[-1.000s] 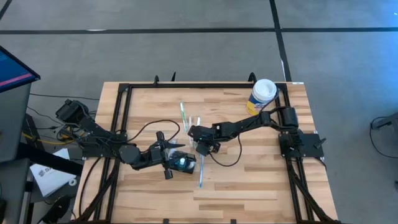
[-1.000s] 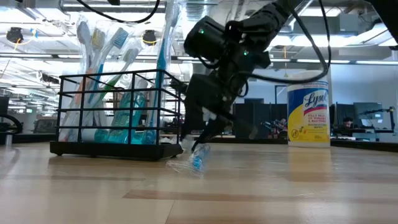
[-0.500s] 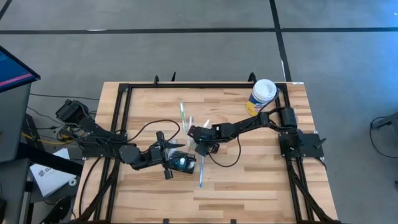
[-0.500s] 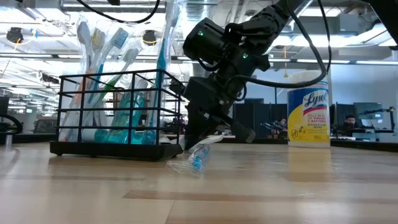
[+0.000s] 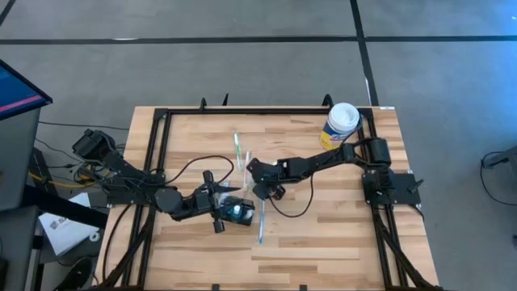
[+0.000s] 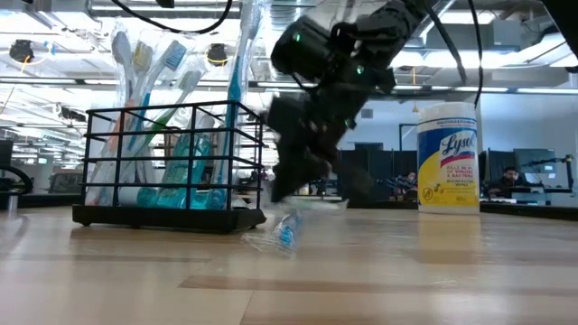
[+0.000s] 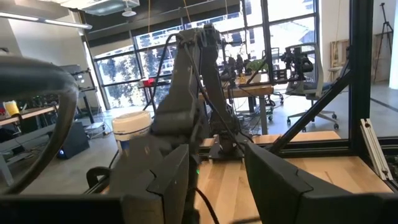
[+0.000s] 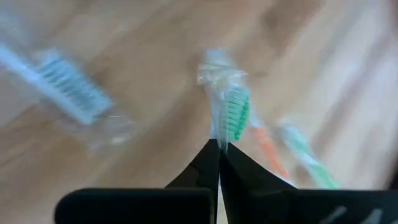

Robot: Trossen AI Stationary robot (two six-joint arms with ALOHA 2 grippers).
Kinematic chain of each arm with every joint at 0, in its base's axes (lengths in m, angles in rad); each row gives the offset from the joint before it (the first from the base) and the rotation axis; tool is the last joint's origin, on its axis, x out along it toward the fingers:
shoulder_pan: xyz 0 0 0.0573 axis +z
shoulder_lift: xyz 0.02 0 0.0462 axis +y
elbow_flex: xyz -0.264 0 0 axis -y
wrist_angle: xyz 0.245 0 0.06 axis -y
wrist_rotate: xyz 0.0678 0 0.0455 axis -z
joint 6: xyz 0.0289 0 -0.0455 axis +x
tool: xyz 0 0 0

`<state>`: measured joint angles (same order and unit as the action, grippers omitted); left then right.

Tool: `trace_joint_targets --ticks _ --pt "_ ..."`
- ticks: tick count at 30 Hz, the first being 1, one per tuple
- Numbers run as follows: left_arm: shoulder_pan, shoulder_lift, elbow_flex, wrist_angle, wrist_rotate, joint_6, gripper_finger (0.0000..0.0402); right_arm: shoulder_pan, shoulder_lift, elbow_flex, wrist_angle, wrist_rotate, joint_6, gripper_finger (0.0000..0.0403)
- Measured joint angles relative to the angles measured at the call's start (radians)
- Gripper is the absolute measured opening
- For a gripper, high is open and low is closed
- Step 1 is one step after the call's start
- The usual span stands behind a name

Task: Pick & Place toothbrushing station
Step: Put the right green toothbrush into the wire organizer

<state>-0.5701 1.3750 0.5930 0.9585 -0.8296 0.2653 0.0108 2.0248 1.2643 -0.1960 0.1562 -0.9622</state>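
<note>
Your right tool (image 5: 260, 191) sits low over the middle of the table (image 5: 331, 238), just right of the toothbrushing station (image 5: 240, 212). Its two fingers are pressed together. In the right wrist view the closed tips (image 8: 218, 152) meet the clear wrapper of a green-bristled toothbrush (image 8: 235, 115); you cannot tell whether any of the wrapper is caught between them. A wrapped blue toothbrush (image 6: 284, 230) lies on the table just in front of this tool, on the near side.

The toothbrushing station is a black wire holder (image 6: 172, 171), standing upright left of centre, with several toothbrushes upright in it. Your left tool (image 5: 226, 212) reaches in from the left and is held high above the station. Its fingers are spread, as the left wrist view (image 7: 217, 180) shows. They do not touch the station's sides.

A yellow-and-white canister (image 5: 342, 121) with a white lid stands at the far right of the table, well apart from both tools.
</note>
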Motion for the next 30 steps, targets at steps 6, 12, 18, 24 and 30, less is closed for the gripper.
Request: trace_joint_targets --ticks 6,12,18,24,30 --pt "0.0 0.0 0.0 0.0 0.0 0.0 0.015 -0.009 -0.038 0.001 0.001 0.007 0.04 0.0" --pt "0.0 0.0 0.0 0.0 0.0 0.0 0.015 -0.007 -0.066 0.002 0.004 0.009 0.088 0.0" --pt "0.0 0.0 0.0 0.0 0.0 0.0 0.015 -0.008 -0.1 0.004 0.002 0.01 0.134 0.0" --pt "0.0 0.0 0.0 0.0 -0.03 0.001 0.015 -0.004 -0.148 0.004 -0.004 0.009 0.195 0.0" --pt "0.0 0.0 0.0 0.0 -0.055 0.048 0.015 0.0 -0.211 0.004 0.006 0.003 0.27 0.0"
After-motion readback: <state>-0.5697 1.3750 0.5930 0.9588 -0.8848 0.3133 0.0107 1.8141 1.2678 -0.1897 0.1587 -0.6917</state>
